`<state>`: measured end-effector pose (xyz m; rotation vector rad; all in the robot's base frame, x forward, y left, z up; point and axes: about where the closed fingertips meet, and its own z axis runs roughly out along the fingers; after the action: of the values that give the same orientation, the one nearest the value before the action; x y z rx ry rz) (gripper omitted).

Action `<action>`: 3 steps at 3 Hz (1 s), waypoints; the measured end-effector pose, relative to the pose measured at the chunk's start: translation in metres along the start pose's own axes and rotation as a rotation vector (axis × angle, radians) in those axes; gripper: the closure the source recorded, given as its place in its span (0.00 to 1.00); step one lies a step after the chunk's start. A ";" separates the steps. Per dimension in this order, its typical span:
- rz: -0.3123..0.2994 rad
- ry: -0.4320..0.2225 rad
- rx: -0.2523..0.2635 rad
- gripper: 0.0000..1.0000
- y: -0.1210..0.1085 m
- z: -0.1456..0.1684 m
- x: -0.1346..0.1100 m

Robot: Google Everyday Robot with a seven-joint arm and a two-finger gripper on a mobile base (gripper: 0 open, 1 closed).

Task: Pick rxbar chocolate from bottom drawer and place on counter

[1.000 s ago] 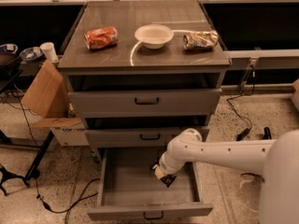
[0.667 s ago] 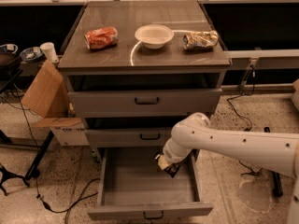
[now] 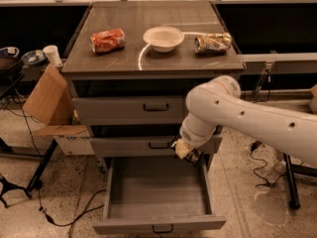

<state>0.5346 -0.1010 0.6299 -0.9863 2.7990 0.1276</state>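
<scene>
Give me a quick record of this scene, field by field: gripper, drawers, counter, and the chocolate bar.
gripper: above the back right of the bottom drawer, by the middle drawer front
bottom drawer: pulled open
counter: orange can left, white bowl middle, gold-silver can right
rxbar chocolate: held in the gripper

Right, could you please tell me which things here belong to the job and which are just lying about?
For the job: open bottom drawer; counter; claw, above the drawer's right rear corner; rxbar chocolate, held in the claw.

Lying about: orange can; white bowl; gold-silver can; white cup; cardboard box.
</scene>
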 end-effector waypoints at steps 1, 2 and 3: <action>0.006 -0.002 0.053 1.00 -0.010 -0.066 -0.007; 0.015 -0.017 0.124 1.00 -0.015 -0.115 -0.019; 0.013 -0.052 0.206 1.00 -0.015 -0.148 -0.037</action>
<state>0.5529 -0.1097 0.7822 -0.9021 2.7049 -0.1287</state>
